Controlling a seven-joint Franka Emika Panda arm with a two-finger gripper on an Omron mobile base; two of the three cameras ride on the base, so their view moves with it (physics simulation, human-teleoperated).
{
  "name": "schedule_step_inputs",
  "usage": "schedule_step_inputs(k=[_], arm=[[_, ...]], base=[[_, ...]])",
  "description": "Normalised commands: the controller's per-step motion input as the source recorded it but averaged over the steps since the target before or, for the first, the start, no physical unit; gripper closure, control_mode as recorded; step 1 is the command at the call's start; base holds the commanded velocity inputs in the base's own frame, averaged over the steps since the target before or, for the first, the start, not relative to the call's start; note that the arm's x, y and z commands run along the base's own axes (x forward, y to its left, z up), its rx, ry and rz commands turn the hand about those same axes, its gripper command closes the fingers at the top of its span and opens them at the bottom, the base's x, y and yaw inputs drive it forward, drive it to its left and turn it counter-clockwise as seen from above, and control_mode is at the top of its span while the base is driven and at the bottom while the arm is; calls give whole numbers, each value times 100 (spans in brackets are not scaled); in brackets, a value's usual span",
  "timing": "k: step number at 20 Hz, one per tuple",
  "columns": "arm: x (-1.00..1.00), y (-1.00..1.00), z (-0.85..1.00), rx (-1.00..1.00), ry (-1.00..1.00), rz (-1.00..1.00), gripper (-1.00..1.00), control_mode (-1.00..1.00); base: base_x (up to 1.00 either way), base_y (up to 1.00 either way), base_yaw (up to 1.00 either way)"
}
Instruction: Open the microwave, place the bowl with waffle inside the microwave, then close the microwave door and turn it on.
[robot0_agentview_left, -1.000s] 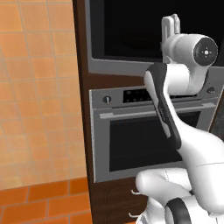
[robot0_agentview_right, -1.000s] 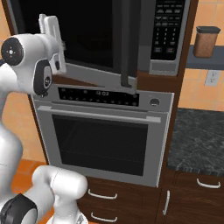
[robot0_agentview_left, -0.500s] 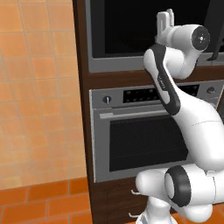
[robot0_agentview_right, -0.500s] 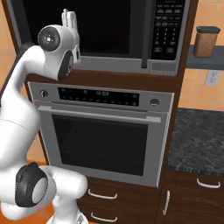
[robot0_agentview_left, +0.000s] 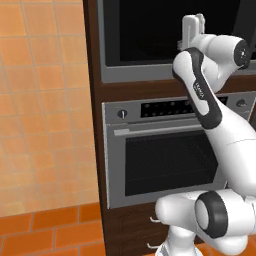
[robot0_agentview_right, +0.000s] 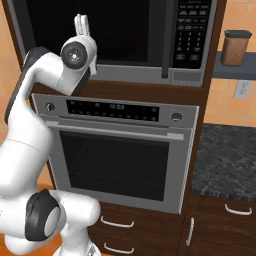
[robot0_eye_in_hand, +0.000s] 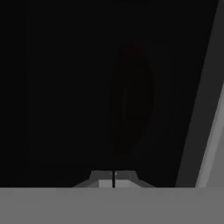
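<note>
The microwave (robot0_agentview_right: 145, 75) is built in above the oven, and its grey frame (robot0_agentview_left: 150, 75) also runs along the top of the left base view. The microwave door (robot0_agentview_right: 125, 30), (robot0_agentview_left: 145, 35) is black glass and lies flush with the frame. Its dark bar handle (robot0_agentview_right: 165, 45) stands beside the keypad (robot0_agentview_right: 192, 30). My gripper (robot0_agentview_right: 81, 21), (robot0_agentview_left: 192, 22) points upward, close in front of the door's left part. It is shut and holds nothing. In the hand view the gripper (robot0_eye_in_hand: 113, 179) faces dark glass. The bowl with waffle shows faintly through it.
A steel oven (robot0_agentview_right: 120, 160), (robot0_agentview_left: 160, 165) with a horizontal handle sits right below the microwave. A brown jar (robot0_agentview_right: 235, 47) stands on a shelf at the right, above a dark stone counter (robot0_agentview_right: 225, 160). An orange tiled wall (robot0_agentview_left: 45, 110) is on the left.
One second ago the microwave door stood ajar, swung outward. It now lies closed, and my arm has swung right and slightly up along the door front.
</note>
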Motion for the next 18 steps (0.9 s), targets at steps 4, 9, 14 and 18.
schedule_step_inputs(k=[4, 9, 14, 18], arm=[[-76, -37, 19, 0, 0, -1, 100, -100], [-100, -88, 1, 5, -2, -4, 100, -100], [-62, -84, 0, 4, 0, 1, 100, -100], [-44, -81, -4, 4, 0, 5, 100, -100]], base=[[0, 0, 0], [0, 0, 0], [0, 0, 0], [0, 0, 0]])
